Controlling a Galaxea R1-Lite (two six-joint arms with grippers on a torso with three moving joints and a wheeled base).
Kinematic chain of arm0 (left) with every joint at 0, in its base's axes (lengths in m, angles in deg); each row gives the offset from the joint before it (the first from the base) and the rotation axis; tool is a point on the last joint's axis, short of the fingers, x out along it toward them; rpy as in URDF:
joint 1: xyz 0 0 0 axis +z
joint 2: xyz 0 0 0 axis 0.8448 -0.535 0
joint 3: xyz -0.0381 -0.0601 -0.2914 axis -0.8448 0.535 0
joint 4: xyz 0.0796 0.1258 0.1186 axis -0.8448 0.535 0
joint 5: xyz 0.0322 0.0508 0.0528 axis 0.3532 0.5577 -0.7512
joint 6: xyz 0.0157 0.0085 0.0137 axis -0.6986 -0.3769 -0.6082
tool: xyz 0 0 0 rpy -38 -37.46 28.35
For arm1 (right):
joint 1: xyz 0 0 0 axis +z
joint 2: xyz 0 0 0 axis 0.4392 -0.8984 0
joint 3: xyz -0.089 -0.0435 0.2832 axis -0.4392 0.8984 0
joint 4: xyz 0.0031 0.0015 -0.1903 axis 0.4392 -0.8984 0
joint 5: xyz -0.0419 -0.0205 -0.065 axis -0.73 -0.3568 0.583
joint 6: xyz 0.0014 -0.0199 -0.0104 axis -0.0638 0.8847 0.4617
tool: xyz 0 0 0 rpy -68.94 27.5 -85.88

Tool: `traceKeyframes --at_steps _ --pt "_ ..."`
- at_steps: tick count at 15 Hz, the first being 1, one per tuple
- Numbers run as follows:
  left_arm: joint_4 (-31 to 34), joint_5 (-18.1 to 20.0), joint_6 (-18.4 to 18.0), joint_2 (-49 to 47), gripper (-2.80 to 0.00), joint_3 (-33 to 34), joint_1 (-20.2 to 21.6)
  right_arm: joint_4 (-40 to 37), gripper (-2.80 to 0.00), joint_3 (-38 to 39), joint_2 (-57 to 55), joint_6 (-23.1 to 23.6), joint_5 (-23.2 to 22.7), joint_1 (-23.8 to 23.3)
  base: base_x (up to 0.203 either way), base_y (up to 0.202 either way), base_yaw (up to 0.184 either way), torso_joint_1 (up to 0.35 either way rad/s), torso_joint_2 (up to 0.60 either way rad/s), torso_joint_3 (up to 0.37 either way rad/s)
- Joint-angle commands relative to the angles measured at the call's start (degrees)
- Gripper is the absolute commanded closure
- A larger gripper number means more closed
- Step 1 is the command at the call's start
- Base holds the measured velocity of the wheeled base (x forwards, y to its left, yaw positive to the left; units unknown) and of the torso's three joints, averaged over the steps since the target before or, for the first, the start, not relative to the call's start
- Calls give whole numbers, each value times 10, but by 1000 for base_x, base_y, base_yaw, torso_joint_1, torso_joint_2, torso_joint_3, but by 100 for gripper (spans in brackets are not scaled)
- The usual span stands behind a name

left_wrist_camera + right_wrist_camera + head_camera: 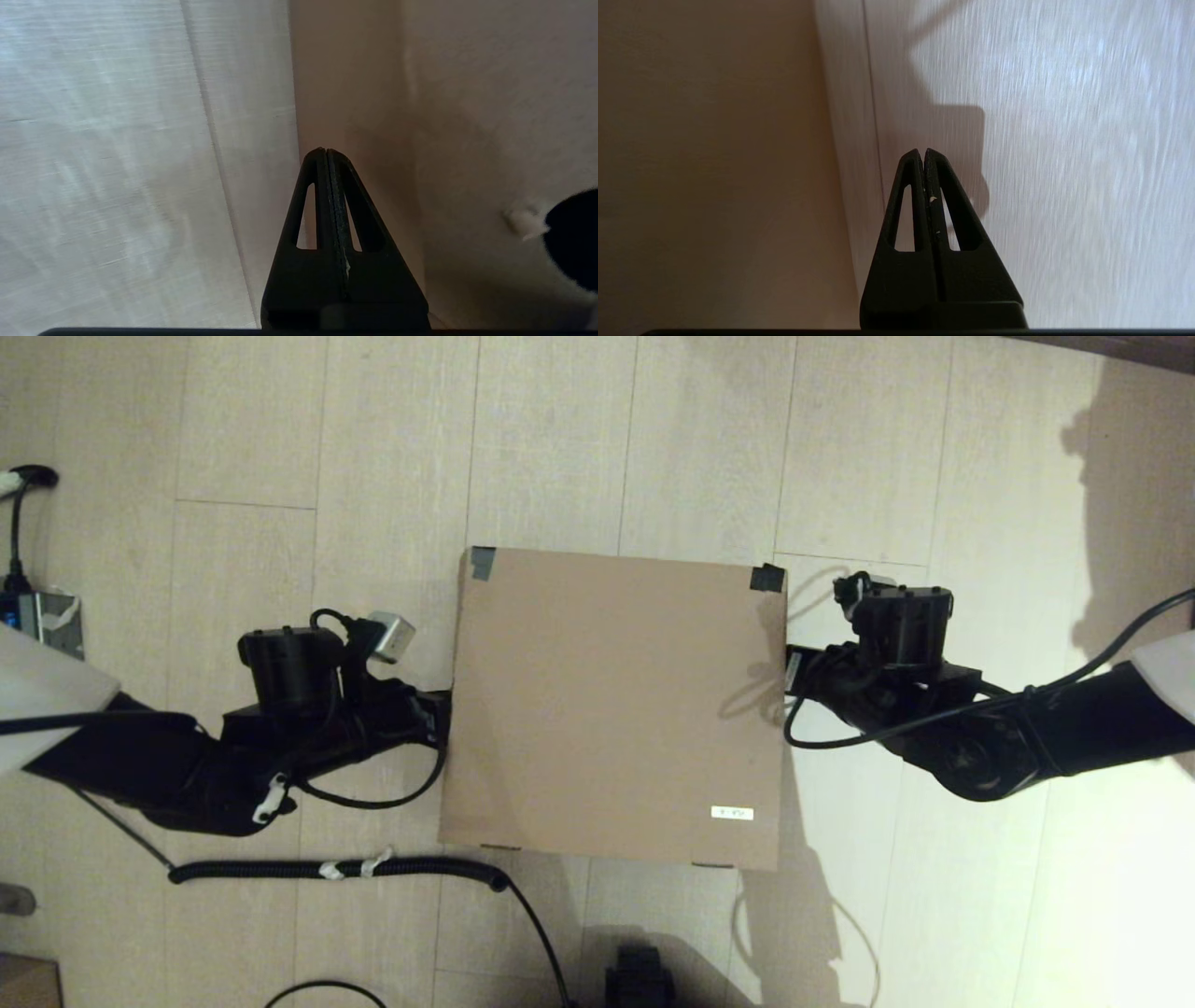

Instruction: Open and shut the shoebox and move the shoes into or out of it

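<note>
One plain brown cardboard shoebox [616, 705] lies closed on the pale wood floor [560, 439], dark tape patches at its two far lid corners and a small white label [731, 813] near its front right. The left end effector [325, 156] and right end effector [923, 156], both clenched empty, flank its sides.

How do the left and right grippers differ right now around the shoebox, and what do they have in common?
The left gripper sits at the left side of the shoebox, about mid-length; the right gripper sits at the right side, slightly farther from the robot. The left wrist carries a silver-grey block, while the right wrist has a partly hidden light block. Both have fingers pressed together, hold nothing, and point down beside the closed box's walls.
</note>
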Motion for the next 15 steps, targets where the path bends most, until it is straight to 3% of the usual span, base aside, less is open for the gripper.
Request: traceKeyframes --at_steps 1,7,11,15 --pt "-5 -6 1 -4 0 -4 -19 -2 0 -25 -16 0 -1 -8 0 0 0 0 0 0" --pt "-6 -29 2 -55 0 -75 -38 0 0 30 29 47 38 -58 0 0 0 0 0 0" --pt "-1 -49 3 -91 0 -140 -59 2 0 79 81 49 39 -83 0 0 0 0 0 0" --pt "8 -74 0 -68 0 -109 -53 1 0 87 105 53 37 -123 0 0 0 0 0 0"
